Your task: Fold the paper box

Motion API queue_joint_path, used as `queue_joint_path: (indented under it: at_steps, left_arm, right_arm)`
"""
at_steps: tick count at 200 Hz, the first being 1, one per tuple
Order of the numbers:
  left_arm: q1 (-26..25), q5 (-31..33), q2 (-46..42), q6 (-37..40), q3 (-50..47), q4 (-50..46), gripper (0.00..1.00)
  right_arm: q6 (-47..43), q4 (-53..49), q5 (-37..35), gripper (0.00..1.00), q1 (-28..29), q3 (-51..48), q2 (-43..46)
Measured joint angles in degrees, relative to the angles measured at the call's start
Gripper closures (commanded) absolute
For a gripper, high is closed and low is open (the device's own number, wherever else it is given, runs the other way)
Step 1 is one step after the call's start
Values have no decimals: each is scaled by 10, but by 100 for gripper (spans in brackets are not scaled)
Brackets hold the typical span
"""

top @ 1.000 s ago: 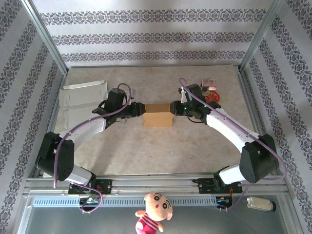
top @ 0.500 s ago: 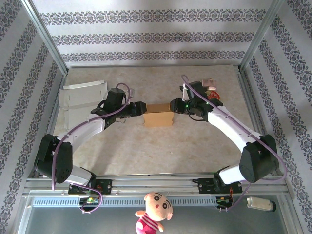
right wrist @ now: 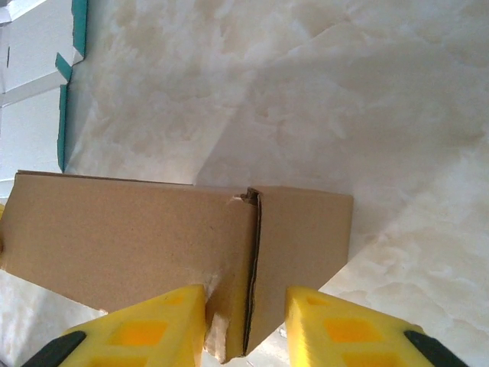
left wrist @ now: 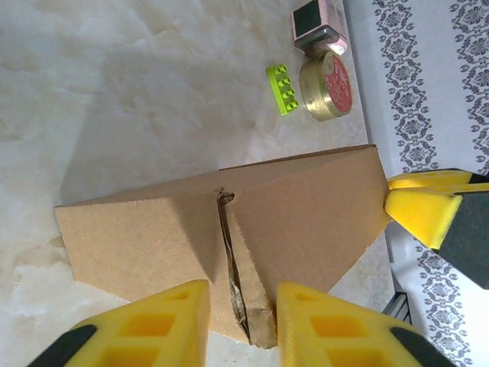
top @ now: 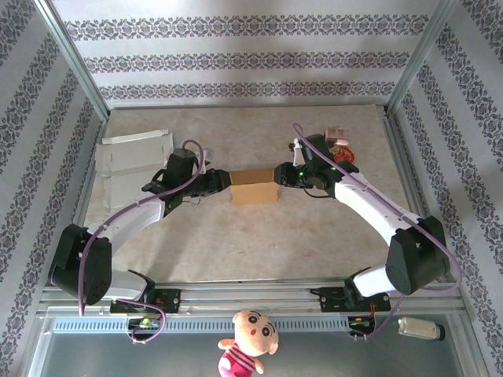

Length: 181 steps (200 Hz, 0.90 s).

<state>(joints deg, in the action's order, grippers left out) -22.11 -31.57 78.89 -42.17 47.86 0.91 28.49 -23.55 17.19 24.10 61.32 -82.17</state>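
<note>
While the paper box (top: 255,188) already stands formed, my left gripper (left wrist: 241,310) and right gripper (right wrist: 244,310) straddle its seemingly unfinished end seams, narrowly parted; whether they pinch, I cannot tell.

The bottom edge of the left wrist view cuts off the left end effector (left wrist: 241,313) just behind its yellow fingertips. The end seam of the paper box (left wrist: 306,206) sits between them, and whether they pinch it cannot be told. The right end effector (right wrist: 246,310) is cropped the same way in the right wrist view, its grip equally unclear, and the white sheet (right wrist: 27,115) runs off the left edge there. From above, the right arm (top: 369,206) hides part of the small items (top: 338,135), which are too small to identify, and the lower edge cuts the plush doll (top: 250,338)
</note>
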Motion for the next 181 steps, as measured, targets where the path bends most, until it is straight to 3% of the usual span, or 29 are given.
queue_joint_path:
  at_steps: [61,99,110,134,152,181]
  left_arm:
    - [7,-34,30,-44,-55,157,81]
    - [-7,-33,-18,-43,-71,110,80]
    - [-24,-18,-56,-42,-85,67,71]
    - [-70,23,-162,-46,-120,-31,40]
    - [-84,58,-231,-61,-142,-55,23]
    - [-86,95,-236,-89,-180,-35,12]
  right_arm:
    - [-6,37,-5,74,-1,-18,0]
    - [-5,28,-3,74,17,-66,60]
    - [-2,14,-4,68,36,-98,100]
    - [20,-55,-18,52,78,-176,208]
    - [42,-73,-36,40,83,-216,284]
    - [80,-38,-60,27,83,-256,313]
